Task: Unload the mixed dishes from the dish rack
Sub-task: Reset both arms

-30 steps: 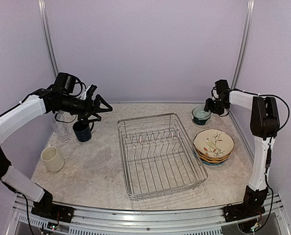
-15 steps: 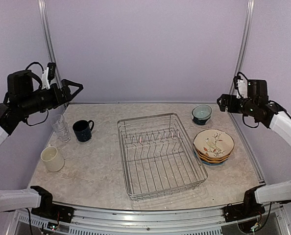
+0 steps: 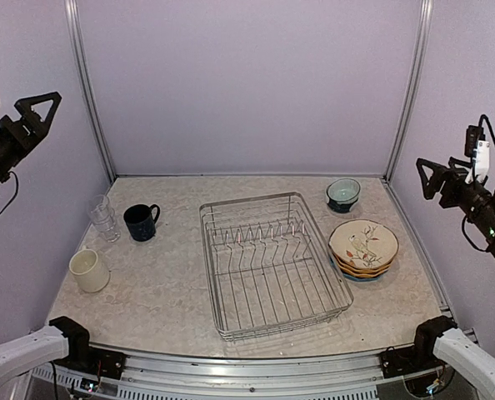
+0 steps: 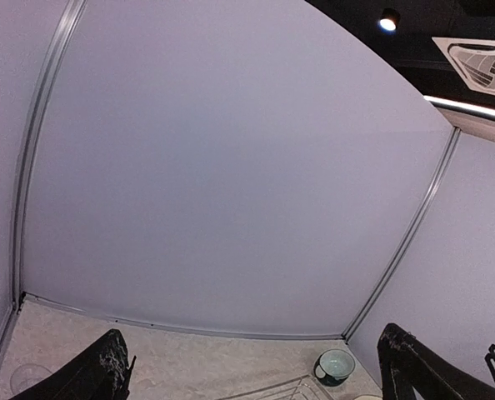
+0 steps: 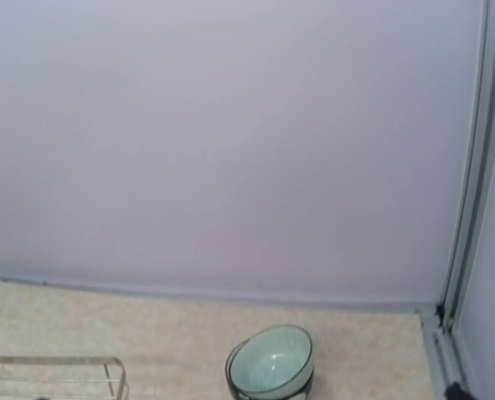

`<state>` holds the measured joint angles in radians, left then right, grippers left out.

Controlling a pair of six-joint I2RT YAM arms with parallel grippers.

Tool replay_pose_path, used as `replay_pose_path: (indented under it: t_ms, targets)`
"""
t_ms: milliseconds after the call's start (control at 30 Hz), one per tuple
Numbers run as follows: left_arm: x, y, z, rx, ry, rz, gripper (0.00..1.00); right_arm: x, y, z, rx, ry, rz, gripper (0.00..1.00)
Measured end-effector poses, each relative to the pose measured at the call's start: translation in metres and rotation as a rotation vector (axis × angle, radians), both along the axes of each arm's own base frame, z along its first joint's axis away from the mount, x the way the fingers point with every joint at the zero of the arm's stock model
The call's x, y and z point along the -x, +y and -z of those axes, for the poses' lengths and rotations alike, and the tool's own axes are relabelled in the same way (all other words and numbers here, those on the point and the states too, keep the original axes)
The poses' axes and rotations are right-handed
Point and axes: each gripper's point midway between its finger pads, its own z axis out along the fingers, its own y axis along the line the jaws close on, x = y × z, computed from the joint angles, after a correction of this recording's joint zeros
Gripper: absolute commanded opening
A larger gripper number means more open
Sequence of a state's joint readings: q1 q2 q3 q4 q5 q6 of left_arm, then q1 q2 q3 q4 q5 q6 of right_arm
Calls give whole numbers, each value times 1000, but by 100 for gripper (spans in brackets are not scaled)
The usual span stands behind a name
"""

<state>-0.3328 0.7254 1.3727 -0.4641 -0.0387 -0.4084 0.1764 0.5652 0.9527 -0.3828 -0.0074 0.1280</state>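
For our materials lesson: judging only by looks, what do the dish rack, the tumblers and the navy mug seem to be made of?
The dish rack is thin, shiny silver wire, so probably plated or stainless metal. The tumblers have see-through walls, which suggests glass, though clear plastic cannot be ruled out. The navy mug is opaque, smooth and dark blue, so it is likely glazed ceramic.

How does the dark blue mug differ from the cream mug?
The navy mug is dark; the cream mug is pale. The navy mug shows a handle on its right; the cream mug shows none. The navy mug stands farther back than the cream mug. Both stand upright, left of the dish rack.
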Motion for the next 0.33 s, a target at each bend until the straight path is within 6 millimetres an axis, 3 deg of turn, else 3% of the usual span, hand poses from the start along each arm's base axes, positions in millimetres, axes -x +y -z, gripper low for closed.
replay_pose_path:
  t_ms: [333]
  targets:
    - [0,11,5,-28,-3,-65,99,48,-5,-35,-20,-144,-20,100]
